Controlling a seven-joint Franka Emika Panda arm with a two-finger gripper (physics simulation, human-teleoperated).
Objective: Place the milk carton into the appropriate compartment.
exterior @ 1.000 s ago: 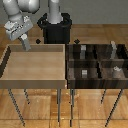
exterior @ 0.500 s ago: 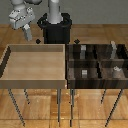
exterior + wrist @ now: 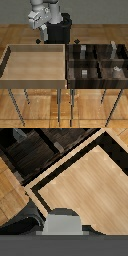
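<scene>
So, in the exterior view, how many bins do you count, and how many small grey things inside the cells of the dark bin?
Light tan bin: 1
Dark four-cell bin: 1
Small grey things, one in each cell: 4
Total: 6

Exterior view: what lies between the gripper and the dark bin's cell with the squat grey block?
Exterior view: only the tan bin far corner and the dark bin wall, nothing loose.

Dark bin [image 3: 71,70] striped wood; tan bin [image 3: 35,80] smooth matt.
</scene>
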